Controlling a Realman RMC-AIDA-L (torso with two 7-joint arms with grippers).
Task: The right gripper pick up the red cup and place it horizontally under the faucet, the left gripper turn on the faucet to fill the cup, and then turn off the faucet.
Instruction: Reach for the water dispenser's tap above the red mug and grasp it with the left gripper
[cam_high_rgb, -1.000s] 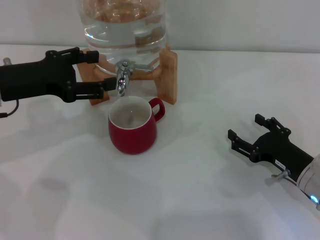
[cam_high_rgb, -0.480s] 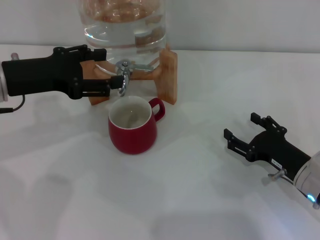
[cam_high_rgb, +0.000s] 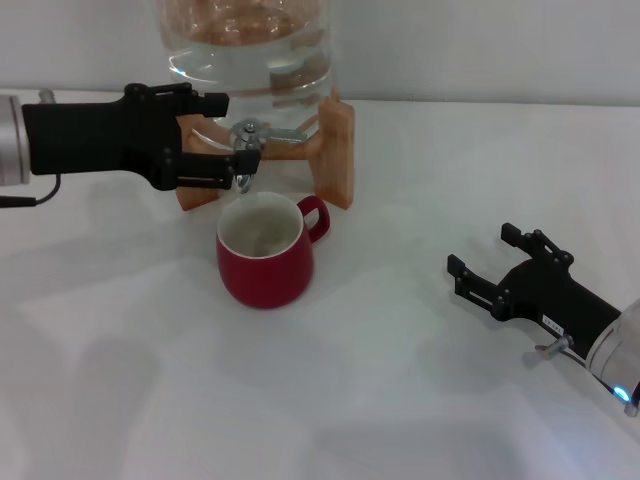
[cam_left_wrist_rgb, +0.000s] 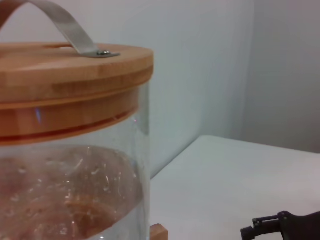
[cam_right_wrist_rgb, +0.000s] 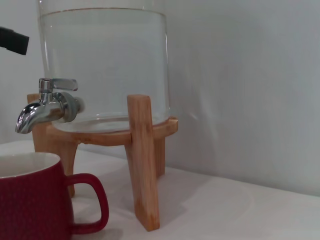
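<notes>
My left gripper, prongs spread, stands just left of the faucet, its lever lying rightward above the cup, while my right gripper, also spread, rests well apart.

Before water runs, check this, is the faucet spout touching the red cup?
Apart. The right wrist view shows it from the side: the faucet spout ends above the red cup, with white wall showing between spout tip and rim.

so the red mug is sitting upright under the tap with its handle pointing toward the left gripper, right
Not quite. The red mug does sit upright under the tap, but the head view shows its handle pointing away from the left gripper, toward the right gripper.
</notes>
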